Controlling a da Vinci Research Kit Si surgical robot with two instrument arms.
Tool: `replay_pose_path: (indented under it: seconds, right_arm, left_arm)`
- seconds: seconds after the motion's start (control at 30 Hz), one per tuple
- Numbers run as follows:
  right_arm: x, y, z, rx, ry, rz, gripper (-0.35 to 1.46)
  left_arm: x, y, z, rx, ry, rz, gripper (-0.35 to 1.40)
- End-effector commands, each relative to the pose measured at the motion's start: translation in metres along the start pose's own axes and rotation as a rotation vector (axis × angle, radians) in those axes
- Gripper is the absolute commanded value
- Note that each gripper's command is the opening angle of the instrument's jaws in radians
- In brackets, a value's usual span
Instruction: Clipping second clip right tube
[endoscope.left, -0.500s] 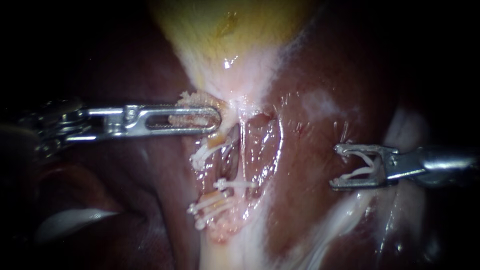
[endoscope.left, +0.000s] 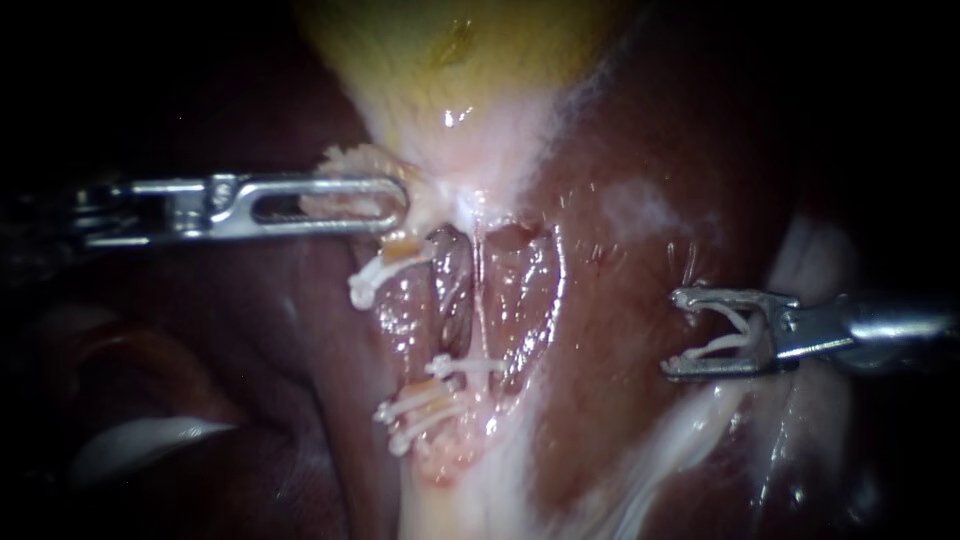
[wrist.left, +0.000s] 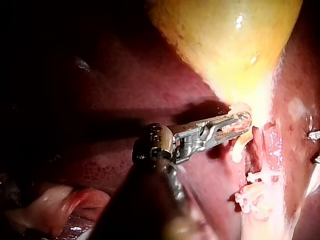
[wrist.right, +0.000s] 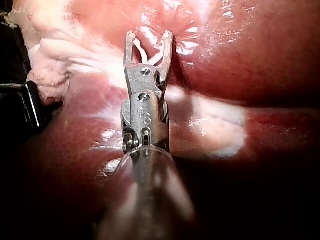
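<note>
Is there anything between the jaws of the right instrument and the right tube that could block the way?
Nothing visible. Between the right instrument, carrying an open clip, and the right tube lies only bare liver.

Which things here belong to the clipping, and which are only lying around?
For the job: right instrument, new clip in its jaws, right tube, seated clip on it, left instrument holding gallbladder.
Lying about: other clips, liver.

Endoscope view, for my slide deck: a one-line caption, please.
Left instrument holds the gallbladder neck while the right instrument carries a clip clear of the clipped tubes.
</note>
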Motion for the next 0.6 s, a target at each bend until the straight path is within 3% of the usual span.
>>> replay_pose_path:
  seconds: [0.03,0.27,0.6]
  right_arm:
    - [0.0000,0.0000,0.0000,0.000,0.000,0.000,0.41]
    - [0.0001,0.0000,0.0000,0.000,0.000,0.001,0.41]
    - [0.0002,-0.0001,-0.0001,0.001,0.000,0.001,0.41]
  left_arm:
    - [-0.0003,-0.0002,-0.0004,0.000,-0.007,0.004,-0.35]
    - [-0.0013,-0.0013,-0.0018,0.002,-0.022,0.008,-0.35]
    - [-0.0012,-0.0012,-0.0022,-0.002,-0.024,0.008,-0.35]
